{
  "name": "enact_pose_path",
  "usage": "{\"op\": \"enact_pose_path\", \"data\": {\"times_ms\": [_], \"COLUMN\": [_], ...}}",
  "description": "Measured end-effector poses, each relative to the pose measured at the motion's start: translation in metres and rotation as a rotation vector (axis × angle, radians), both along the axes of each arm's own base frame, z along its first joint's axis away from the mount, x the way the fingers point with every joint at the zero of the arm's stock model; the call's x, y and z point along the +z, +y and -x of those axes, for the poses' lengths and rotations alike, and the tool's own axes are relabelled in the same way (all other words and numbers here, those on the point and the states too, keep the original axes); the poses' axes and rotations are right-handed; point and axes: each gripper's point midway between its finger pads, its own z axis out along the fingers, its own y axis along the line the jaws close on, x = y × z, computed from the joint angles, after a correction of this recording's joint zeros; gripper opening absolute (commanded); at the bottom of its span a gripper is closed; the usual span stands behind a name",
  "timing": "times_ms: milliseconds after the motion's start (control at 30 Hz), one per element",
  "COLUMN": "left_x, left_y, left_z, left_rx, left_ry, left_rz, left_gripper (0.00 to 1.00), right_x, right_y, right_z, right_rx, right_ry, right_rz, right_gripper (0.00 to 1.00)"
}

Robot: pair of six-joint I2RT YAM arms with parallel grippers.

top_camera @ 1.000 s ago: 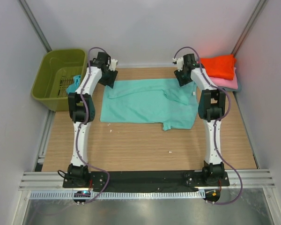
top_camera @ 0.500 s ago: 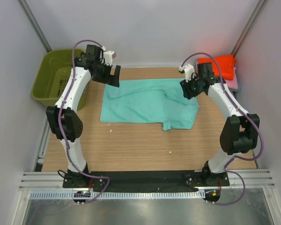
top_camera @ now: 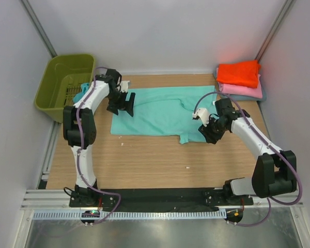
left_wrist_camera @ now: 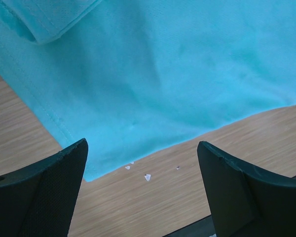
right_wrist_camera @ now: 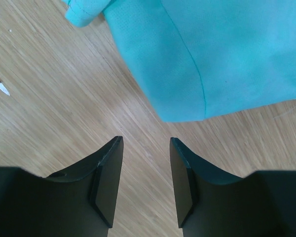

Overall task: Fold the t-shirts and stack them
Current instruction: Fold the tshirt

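Teal t-shirt [top_camera: 160,111]: spread flat on table [top_camera: 155,160], mid-far; left gripper [left_wrist_camera: 142,148] over its left near corner, jaws spread wide, gripping nothing; right gripper [right_wrist_camera: 146,140] above bare wood just beside the hem's right corner, jaws partway apart, empty. Orange t-shirt [top_camera: 239,73]: folded atop pink t-shirt [top_camera: 244,91], far right corner. Basket [top_camera: 62,67]: far left, teal cloth [top_camera: 83,91] inside.

A lab robot cell: plain white panel walls [top_camera: 160,36], aluminium frame posts [top_camera: 39,28], and a rail-edged wooden table [top_camera: 155,160].
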Motion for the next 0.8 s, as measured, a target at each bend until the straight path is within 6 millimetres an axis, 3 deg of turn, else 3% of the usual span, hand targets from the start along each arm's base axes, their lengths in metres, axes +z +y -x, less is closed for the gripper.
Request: {"op": "enact_pose_path", "data": {"times_ms": [167, 333, 500, 800], "left_x": [-0.031, -0.04, -0.043, -0.063], "left_y": [0.005, 0.008, 0.011, 0.015], "left_z": [-0.003, -0.002, -0.002, 0.0], "left_rx": [0.01, 0.013, 0.016, 0.015], "left_ry": [0.058, 0.076, 0.078, 0.119], "left_rz": [-0.044, -0.065, -0.081, -0.109], "left_gripper": [0.91, 0.91, 0.9, 0.9], "right_x": [-0.013, -0.033, -0.051, -0.048], "right_y": [0.018, 0.036, 0.035, 0.032], "right_z": [0.004, 0.009, 0.003, -0.025], "right_rx": [0.064, 0.131, 0.133, 0.108], "right_ry": [-0.01, -0.019, -0.026, -0.132], "right_rz": [-0.002, -0.005, 0.035, 0.073], "right_gripper": [0.48, 0.48, 0.48, 0.46]}}
